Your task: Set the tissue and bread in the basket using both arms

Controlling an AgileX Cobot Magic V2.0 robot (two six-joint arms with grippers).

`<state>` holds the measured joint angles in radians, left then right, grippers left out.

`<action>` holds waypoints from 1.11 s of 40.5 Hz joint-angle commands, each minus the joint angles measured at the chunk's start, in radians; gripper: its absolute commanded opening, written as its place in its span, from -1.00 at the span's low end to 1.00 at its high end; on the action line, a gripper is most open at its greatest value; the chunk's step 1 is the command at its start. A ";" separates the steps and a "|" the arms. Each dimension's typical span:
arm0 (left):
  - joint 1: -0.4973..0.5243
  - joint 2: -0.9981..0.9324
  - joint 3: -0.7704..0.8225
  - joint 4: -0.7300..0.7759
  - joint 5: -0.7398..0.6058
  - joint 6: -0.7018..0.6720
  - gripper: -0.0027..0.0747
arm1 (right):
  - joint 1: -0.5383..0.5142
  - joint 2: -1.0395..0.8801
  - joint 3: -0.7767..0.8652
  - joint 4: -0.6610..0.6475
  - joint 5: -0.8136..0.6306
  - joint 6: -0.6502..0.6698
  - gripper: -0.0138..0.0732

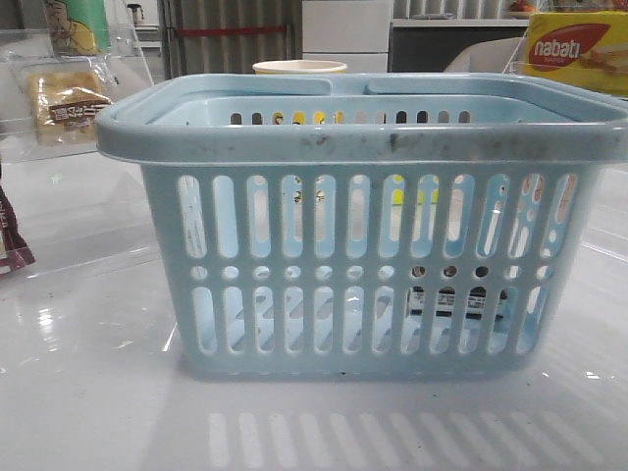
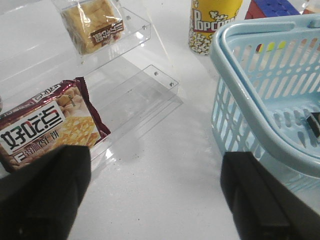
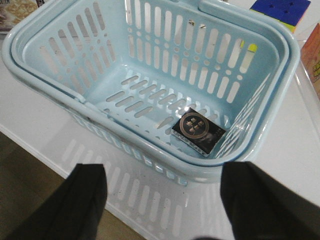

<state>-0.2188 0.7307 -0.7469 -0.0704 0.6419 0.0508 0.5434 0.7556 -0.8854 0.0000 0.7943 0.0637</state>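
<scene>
With the tissue (image 3: 198, 130) already lying in the basket (image 1: 363, 137), your bread (image 2: 93, 24) waits on the upper clear shelf (image 2: 135, 37): light, squashy, slick-wrapped, so pinch its sides gently with the left gripper (image 2: 155, 195), both grippers' fingers spread and empty.

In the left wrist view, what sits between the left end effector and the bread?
The dark brown snack packet on the clear acrylic shelf lies between the open left end effector and the bread, which rests a tier higher.
</scene>
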 commanded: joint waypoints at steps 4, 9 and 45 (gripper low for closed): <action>0.005 0.174 -0.134 0.016 -0.114 -0.017 0.69 | 0.001 0.000 -0.025 -0.015 -0.061 -0.008 0.65; 0.057 0.332 -0.232 0.009 -0.132 -0.037 0.68 | 0.001 0.000 -0.025 -0.015 -0.061 -0.008 0.65; 0.190 1.066 -0.757 -0.067 -0.310 -0.037 0.68 | 0.001 0.000 -0.025 -0.015 -0.061 -0.008 0.65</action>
<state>-0.0323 1.8296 -1.4656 -0.1230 0.4447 0.0222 0.5434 0.7556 -0.8837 0.0000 0.7982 0.0620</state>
